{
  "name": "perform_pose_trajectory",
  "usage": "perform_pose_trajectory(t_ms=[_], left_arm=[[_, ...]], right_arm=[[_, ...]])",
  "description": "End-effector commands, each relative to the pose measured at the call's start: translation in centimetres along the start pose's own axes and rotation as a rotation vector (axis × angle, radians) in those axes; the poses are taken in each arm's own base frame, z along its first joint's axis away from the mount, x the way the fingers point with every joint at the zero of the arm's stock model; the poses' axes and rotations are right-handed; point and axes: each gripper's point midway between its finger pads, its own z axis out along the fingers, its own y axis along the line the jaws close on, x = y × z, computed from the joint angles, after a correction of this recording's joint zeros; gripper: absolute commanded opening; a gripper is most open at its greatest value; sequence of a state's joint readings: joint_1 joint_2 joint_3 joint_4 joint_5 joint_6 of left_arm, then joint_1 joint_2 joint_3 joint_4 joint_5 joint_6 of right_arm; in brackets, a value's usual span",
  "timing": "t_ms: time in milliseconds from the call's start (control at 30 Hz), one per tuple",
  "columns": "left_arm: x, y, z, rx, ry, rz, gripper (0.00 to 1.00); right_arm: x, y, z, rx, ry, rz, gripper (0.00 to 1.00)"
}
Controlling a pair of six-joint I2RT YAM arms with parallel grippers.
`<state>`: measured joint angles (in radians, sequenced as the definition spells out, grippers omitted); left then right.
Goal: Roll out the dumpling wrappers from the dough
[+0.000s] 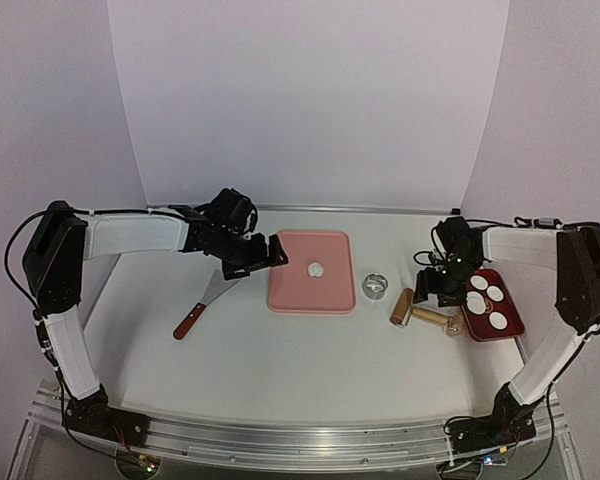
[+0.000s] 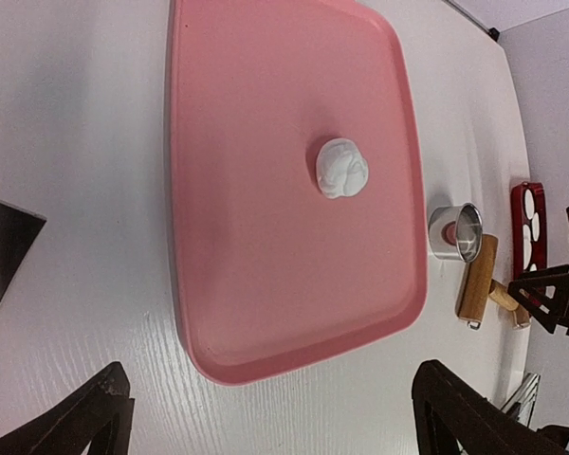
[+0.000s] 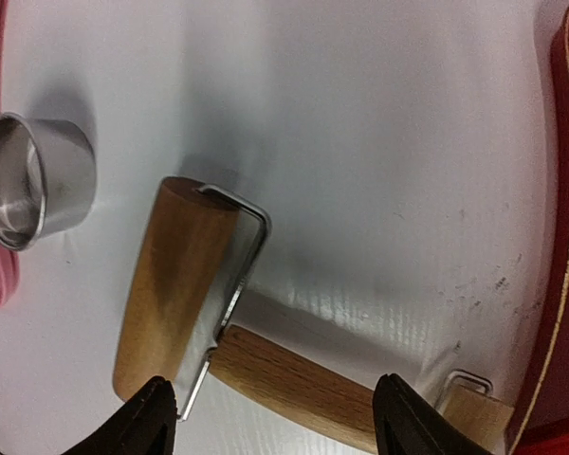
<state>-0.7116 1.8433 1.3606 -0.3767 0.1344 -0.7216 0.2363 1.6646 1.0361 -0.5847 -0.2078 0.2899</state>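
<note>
**Straddling the rolling pin's handle: right fingers part open, left fingers spread wide**

The right fingers (image 3: 150, 419) stand apart, one tip near the joint between the wooden roller and its handle, the other farther along the handle. The rolling pin (image 3: 175, 294) lies flat on the white surface (image 3: 379, 142) beneath them. Whether either tip touches the wood cannot be told from the wrist view; no pinch shows.

The left fingers (image 2: 97, 417) are spread as wide as they go and hold nothing. They hang over the near left edge of the pink tray (image 2: 266, 265), touching neither it nor anything on it.

The dough (image 2: 342, 168) is a small rounded white lump sitting alone near the middle of the pink tray.

The dumpling wrappers (image 1: 494, 293), neat white discs, lie in the red tray (image 1: 513, 308) at the far right, just beside the rolling pin's handle end.

A metal ring cutter (image 1: 376, 286) stands upright on the surface between the pink tray and the roller. A scraper (image 1: 208, 298) with a wooden handle lies to the left of the pink tray, below the left arm.
</note>
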Motion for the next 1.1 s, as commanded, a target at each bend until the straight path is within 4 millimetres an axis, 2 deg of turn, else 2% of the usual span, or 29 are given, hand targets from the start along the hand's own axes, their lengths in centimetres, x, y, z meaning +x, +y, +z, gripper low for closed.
perform_pose_trajectory(t_ms=[0, 267, 567, 833, 967, 1067], left_arm=[[-0.8, -0.5, -2.6, 0.017, -0.054, 0.002, 0.99], [0.9, 1.4, -4.2, 0.013, -0.083, -0.1, 0.99], [2.4, 1.9, -5.6, 0.021, -0.11, -0.163, 0.99], [3.9, -0.5, -5.0, 0.046, -0.084, -0.148, 1.0], [4.1, -1.5, -4.3, 0.061, -0.067, -0.131, 0.99], [3.8, -2.7, -4.0, 0.081, -0.06, -0.111, 1.0]], right_arm=[[0.2, -2.1, -0.6, 0.133, 0.065, -0.081, 0.74], [3.2, 0.4, 1.4, -0.048, 0.223, -0.141, 0.76], [4.9, 2.0, 2.2, -0.091, 0.285, -0.204, 0.68], [4.9, 1.7, 2.5, 0.016, 0.266, -0.248, 0.61], [5.1, 1.6, 3.0, 0.052, 0.275, -0.261, 0.59], [5.4, 1.7, 3.4, 0.08, 0.283, -0.279, 0.53]])
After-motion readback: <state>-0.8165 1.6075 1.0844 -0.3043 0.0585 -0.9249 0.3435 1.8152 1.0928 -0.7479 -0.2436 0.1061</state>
